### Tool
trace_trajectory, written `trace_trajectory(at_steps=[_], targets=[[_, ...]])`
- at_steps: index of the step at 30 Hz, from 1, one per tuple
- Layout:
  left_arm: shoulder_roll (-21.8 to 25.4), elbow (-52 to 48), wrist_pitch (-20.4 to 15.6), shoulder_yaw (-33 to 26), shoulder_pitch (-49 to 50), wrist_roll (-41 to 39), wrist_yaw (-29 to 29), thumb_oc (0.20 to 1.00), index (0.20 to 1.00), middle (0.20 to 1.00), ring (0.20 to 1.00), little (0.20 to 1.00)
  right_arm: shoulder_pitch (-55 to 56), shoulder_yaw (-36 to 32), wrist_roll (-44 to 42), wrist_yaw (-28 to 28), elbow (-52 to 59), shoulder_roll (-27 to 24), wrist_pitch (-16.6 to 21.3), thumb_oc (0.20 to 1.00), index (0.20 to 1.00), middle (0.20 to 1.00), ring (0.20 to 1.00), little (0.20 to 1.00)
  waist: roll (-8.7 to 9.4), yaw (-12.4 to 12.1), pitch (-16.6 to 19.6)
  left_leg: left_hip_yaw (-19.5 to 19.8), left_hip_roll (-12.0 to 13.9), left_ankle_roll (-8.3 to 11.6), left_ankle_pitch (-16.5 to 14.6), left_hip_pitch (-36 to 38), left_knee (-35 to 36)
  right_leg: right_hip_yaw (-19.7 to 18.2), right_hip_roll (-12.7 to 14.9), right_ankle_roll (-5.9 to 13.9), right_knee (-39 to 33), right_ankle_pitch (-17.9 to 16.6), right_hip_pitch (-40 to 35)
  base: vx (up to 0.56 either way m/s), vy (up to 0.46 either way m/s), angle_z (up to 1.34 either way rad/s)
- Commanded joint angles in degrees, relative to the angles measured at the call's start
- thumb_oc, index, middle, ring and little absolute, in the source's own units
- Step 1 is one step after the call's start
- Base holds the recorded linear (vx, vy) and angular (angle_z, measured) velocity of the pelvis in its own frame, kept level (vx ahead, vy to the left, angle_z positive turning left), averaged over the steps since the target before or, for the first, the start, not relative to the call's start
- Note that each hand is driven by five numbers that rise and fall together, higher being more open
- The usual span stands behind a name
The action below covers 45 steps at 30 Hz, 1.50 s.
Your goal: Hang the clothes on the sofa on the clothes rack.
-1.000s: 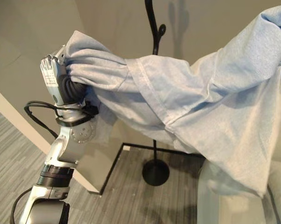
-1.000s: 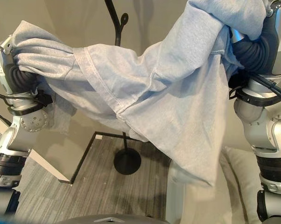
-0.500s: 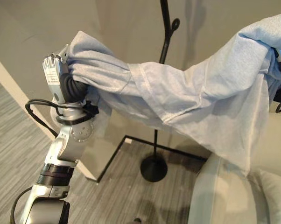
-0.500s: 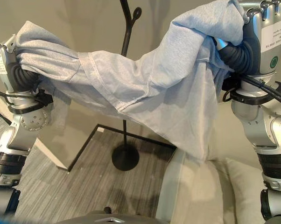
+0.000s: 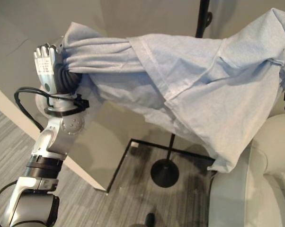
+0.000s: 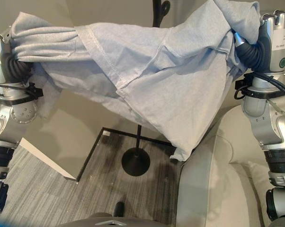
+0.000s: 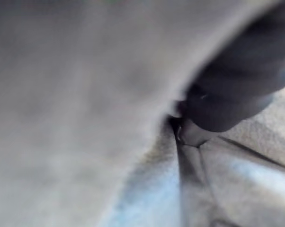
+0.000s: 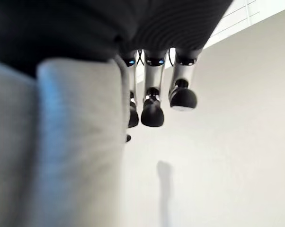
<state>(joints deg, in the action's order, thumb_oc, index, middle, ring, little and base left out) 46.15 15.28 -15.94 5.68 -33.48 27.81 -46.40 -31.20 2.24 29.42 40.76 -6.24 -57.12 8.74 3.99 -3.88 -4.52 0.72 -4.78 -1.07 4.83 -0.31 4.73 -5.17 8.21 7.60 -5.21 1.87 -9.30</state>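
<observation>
A light blue-grey garment (image 5: 190, 80) is stretched in the air between my two hands and sags in the middle. My left hand (image 5: 45, 71) is raised at the left, shut on one bunched end of the cloth. At the right, my right hand (image 6: 275, 33) is shut on the other end, with cloth draped over it; the right wrist view has its bent fingers (image 8: 152, 111) beside the fabric. The black clothes rack stands behind the garment, with its pole (image 5: 202, 19) rising above the cloth and its round base (image 5: 164, 172) on the floor below.
A beige sofa (image 6: 218, 189) fills the lower right, close under the garment's hanging hem. A thin black skirting runs along the foot of the wall behind the rack's base. A pale wall panel (image 5: 95, 156) stands at the left, behind my left arm.
The camera has shifted, and the rack's pole now sits further right behind the cloth. The garment is pulled flatter and wider between my hands, and its top sits just below the rack's hook.
</observation>
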Motion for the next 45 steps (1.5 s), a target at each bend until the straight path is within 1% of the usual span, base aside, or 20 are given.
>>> trace_trajectory(at_steps=[1, 5, 9, 10, 11, 13, 14, 15, 16, 17, 18, 19, 22, 27, 28, 30, 34, 39, 44, 45], targets=[[3.4, 4.8, 1.1, -1.3, -1.0, -4.6, -1.1, 0.2, 0.2, 0.2, 0.2, 0.2, -1.8, -1.5, -5.5, 2.6, -8.0, -3.7, -5.4, 0.2, 0.2, 0.2, 0.2, 0.2, -0.49, -1.3, 9.9, 2.2, 3.5, 5.54, -0.3, -4.4, 0.3, 1.1, -2.8, 2.5, 2.9, 3.9, -0.9, 0.1, 0.122, -0.23], [3.1, 5.5, 0.6, -1.2, -1.6, -6.7, -0.5, 0.2, 0.2, 0.2, 0.2, 0.2, -2.8, -0.9, -6.9, 2.6, -12.2, -4.1, -6.3, 0.2, 0.2, 0.2, 0.2, 0.2, -0.47, -1.3, 10.4, 1.5, 3.3, 5.08, -1.0, -4.0, 0.3, 1.2, -2.1, 3.11, 2.6, 3.3, -0.6, 0.04, 0.047, -0.06], [1.9, 7.5, -0.3, 0.9, -3.8, -9.9, 1.0, 0.2, 0.2, 0.2, 0.2, 0.2, -5.3, 2.4, -10.4, 0.8, -17.8, -5.0, -5.6, 0.2, 0.2, 0.2, 0.2, 0.2, 0.05, -1.2, 10.6, 1.0, 3.2, 4.89, -2.0, -3.5, 0.3, 1.5, -1.6, 3.35, 1.8, 3.1, -0.9, 0.04, 0.012, -0.09], [1.9, 9.3, -0.6, 3.0, -5.5, -11.1, 2.6, 0.2, 0.2, 0.2, 0.2, 0.2, -7.0, 4.8, -12.0, -0.7, -20.9, -5.4, -5.2, 0.2, 0.2, 0.2, 0.2, 0.2, 0.01, -1.0, 10.5, 0.9, 3.3, 4.87, -1.5, -3.6, 0.3, 1.5, -1.8, 3.39, 1.5, 2.6, -0.7, 0.05, -0.008, -0.13], [1.9, 9.4, -0.6, 3.0, -5.6, -11.2, 2.6, 0.2, 0.2, 0.2, 0.2, 0.2, -7.3, 5.1, -12.1, -0.7, -21.1, -5.4, -5.1, 0.2, 0.2, 0.2, 0.2, 0.2, 0.12, -1.0, 10.6, 0.9, 3.2, 4.89, -2.1, -3.4, 0.3, 1.5, -1.7, 3.36, 1.4, 3.0, -1.0, 0.03, -0.008, -0.12], [1.7, 14.0, -1.0, 7.1, -9.3, -13.7, 4.7, 0.2, 0.2, 0.2, 0.2, 0.2, -11.3, 10.4, -15.2, -3.4, -26.1, -5.5, -4.3, 0.2, 0.2, 0.2, 0.2, 0.2, 0.17, -0.8, 10.4, 0.9, 3.2, 4.98, -2.0, -3.5, 0.3, 1.5, -1.9, 3.36, 1.0, 2.8, -0.9, 0.04, -0.013, -0.07], [1.7, 14.3, -1.1, 7.2, -9.5, -13.8, 4.7, 0.2, 0.2, 0.2, 0.2, 0.2, -11.8, 10.8, -15.3, -3.4, -26.5, -5.5, -4.2, 0.2, 0.2, 0.2, 0.2, 0.2, 0.13, -0.7, 10.3, 0.9, 3.2, 4.98, -2.0, -3.5, 0.3, 1.5, -1.9, 3.36, 1.0, 2.8, -0.9, 0.0, 0.0, 0.0], [1.7, 16.1, -1.3, 8.8, -11.0, -15.0, 5.7, 0.2, 0.2, 0.2, 0.2, 0.2, -13.7, 13.1, -16.6, -4.6, -28.5, -5.2, -3.8, 0.2, 0.2, 0.2, 0.2, 0.2, 0.1, -0.7, 10.1, 1.0, 3.2, 5.01, -1.9, -3.6, 0.3, 1.6, -2.1, 3.37, 0.9, 2.8, -0.9, 0.0, 0.0, 0.0], [2.0, 19.8, -1.0, 11.8, -14.0, -16.2, 7.1, 0.2, 0.2, 0.2, 0.2, 0.2, -16.7, 16.8, -19.1, -6.7, -32.0, -4.8, -3.1, 0.2, 0.2, 0.2, 0.2, 0.2, 0.1, -0.7, 9.9, 1.1, 3.3, 5.09, -1.7, -3.9, 0.3, 1.5, -2.3, 3.4, 0.9, 2.8, -0.7, 0.0, 0.0, 0.0], [2.0, 20.2, -1.2, 11.9, -14.4, -16.3, 7.0, 0.2, 0.2, 0.2, 0.2, 0.2, -17.3, 17.2, -19.2, -6.7, -32.4, -4.8, -3.0, 0.2, 0.2, 0.2, 0.2, 0.2, 0.07, -0.6, 9.8, 1.1, 3.3, 5.1, -1.7, -3.9, 0.3, 1.5, -2.3, 3.4, 0.9, 2.8, -0.7, 0.0, 0.0, 0.0], [2.2, 24.9, -0.6, 14.6, -16.9, -17.4, 8.3, 0.2, 0.2, 0.2, 0.2, 0.2, -19.8, 20.6, -20.9, -8.7, -35.2, -4.2, -2.7, 0.2, 0.2, 0.2, 0.2, 0.2, -0.04, -0.5, 9.5, 1.1, 3.4, 5.18, -1.3, -4.3, 0.3, 1.6, -2.6, 3.42, 1.0, 2.8, -0.5, 0.0, 0.0, 0.0], [2.2, 25.2, -0.8, 14.7, -17.2, -17.5, 8.3, 0.2, 0.2, 0.2, 0.2, 0.2, -20.2, 20.9, -21.0, -8.8, -35.5, -4.2, -2.6, 0.2, 0.2, 0.2, 0.2, 0.2, -0.06, -0.5, 9.5, 1.1, 3.4, 5.19, -1.3, -4.3, 0.3, 1.6, -2.6, 3.41, 1.0, 2.8, -0.5, 0.0, 0.0, 0.0], [3.4, 34.7, 0.0, 19.2, -22.2, -18.7, 10.2, 0.2, 0.2, 0.2, 0.2, 0.2, -25.5, 25.7, -23.5, -10.7, -40.9, -3.2, -2.2, 0.2, 0.2, 0.2, 0.2, 0.2, -0.37, -0.2, 8.7, 1.0, 3.5, 5.28, -0.7, -5.0, 0.3, 2.0, -2.9, 3.53, 1.5, 2.5, 0.2, 0.01, 0.007, 0.04], [4.2, 41.9, 1.3, 22.0, -26.1, -19.8, 11.3, 0.2, 0.2, 0.2, 0.2, 0.2, -32.0, 31.1, -24.5, -12.4, -47.3, -1.8, -2.8, 0.2, 0.2, 0.2, 0.2, 0.2, -0.5, -0.6, 7.9, 1.2, 3.5, 4.98, -0.5, -5.8, 0.3, 2.3, -3.0, 3.98, 1.8, 1.4, 1.4, 0.03, 0.028, 0.08], [4.2, 42.1, 1.2, 22.0, -26.2, -19.8, 11.4, 0.2, 0.2, 0.2, 0.2, 0.2, -32.3, 31.4, -24.5, -12.4, -47.4, -1.8, -2.7, 0.2, 0.2, 0.2, 0.2, 0.2, -0.55, -0.6, 7.9, 1.2, 3.5, 4.97, -0.5, -5.8, 0.3, 2.3, -3.0, 3.98, 1.8, 1.4, 1.4, 0.06, 0.045, 0.09], [4.4, 46.2, 2.0, 22.7, -27.9, -20.9, 11.9, 0.2, 0.2, 0.2, 0.2, 0.2, -35.2, 33.2, -24.9, -12.8, -50.5, -0.9, -3.4, 0.2, 0.2, 0.2, 0.2, 0.2, -0.5, -0.8, 7.8, 1.2, 3.3, 4.87, -0.6, -6.1, 0.3, 2.5, -2.6, 4.45, 1.5, 0.6, 1.8, 0.08, 0.063, 0.05], [3.9, 48.1, 2.5, 23.0, -28.9, -21.2, 11.8, 0.2, 0.2, 0.2, 0.2, 0.2, -37.4, 34.3, -25.6, -13.1, -53.6, 0.2, -4.0, 0.2, 0.2, 0.2, 0.2, 0.2, -0.38, -1.2, 7.6, 1.2, 3.2, 4.73, -0.8, -6.5, 0.3, 2.4, -2.3, 4.7, 1.5, -0.2, 2.4, 0.03, 0.039, 0.0], [1.8, 48.8, 2.5, 23.3, -27.7, -20.6, 12.3, 0.2, 0.2, 0.2, 0.2, 0.2, -35.8, 33.7, -25.9, -13.9, -55.0, 2.2, -4.2, 0.2, 0.2, 0.2, 0.2, 0.2, -0.21, -1.8, 7.0, 1.2, 2.9, 4.39, -1.0, -7.5, 0.3, 2.6, -1.7, 4.91, 1.5, -0.8, 3.5, 0.03, 0.054, -0.03], [-3.7, 52.0, 2.9, 22.2, -22.4, -20.0, 13.8, 0.2, 0.2, 0.2, 0.2, 0.2, -29.4, 32.0, -24.5, -15.3, -56.6, 8.3, -4.3, 0.2, 0.2, 0.2, 0.2, 0.2, -0.58, -2.3, 4.9, 1.1, 2.6, 4.1, -0.7, -10.1, 0.3, 2.5, -1.1, 5.04, 1.3, -1.4, 6.2, -0.04, 0.047, -0.02], [-5.6, 52.6, 2.9, 21.5, -21.4, -20.5, 13.9, 0.2, 0.2, 0.2, 0.2, 0.2, -28.2, 31.7, -24.0, -15.3, -57.3, 9.8, -4.3, 0.2, 0.2, 0.2, 0.2, 0.2, -0.7, -2.5, 4.4, 1.2, 2.6, 4.05, -0.6, -10.8, 0.3, 2.4, -1.1, 4.99, 1.3, -1.4, 6.9, -0.07, 0.038, -0.05]])
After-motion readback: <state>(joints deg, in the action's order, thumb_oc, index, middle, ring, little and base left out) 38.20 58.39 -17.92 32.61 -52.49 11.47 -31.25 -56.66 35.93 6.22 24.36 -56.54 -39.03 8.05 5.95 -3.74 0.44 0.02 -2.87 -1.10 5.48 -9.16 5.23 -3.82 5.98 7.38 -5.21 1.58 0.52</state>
